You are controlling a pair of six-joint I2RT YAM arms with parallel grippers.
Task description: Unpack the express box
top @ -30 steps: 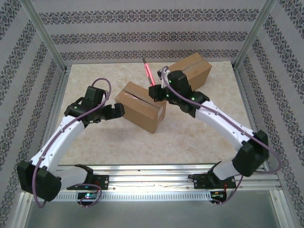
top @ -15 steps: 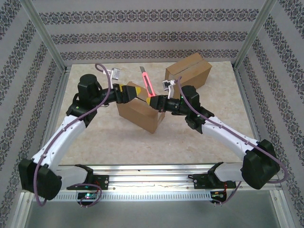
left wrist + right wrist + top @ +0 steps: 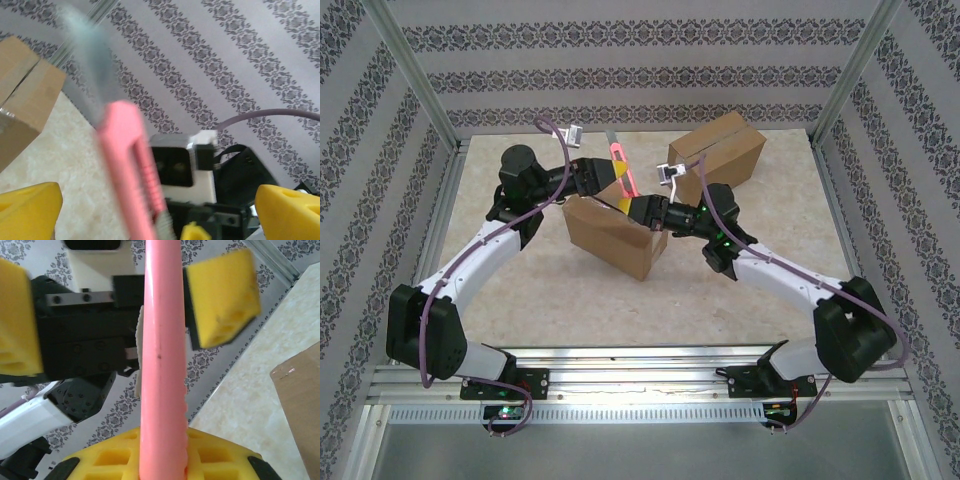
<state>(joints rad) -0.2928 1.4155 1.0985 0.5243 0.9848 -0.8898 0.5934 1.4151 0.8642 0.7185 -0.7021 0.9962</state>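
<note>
My right gripper (image 3: 626, 205) is clamped on the pink utility knife (image 3: 620, 163) above the near express box (image 3: 615, 238) on the table (image 3: 520, 290); my left gripper (image 3: 607, 176) gapes wide either side of it, gripping nothing; the blade smears to blur in the left wrist view; I cannot make out any print on the box.

The pink knife (image 3: 132, 165) was badly blurred from the left wrist, its grey tip (image 3: 87, 65) possibly an extended blade. From the right wrist it ran off the top edge, cutting off its tip.
</note>
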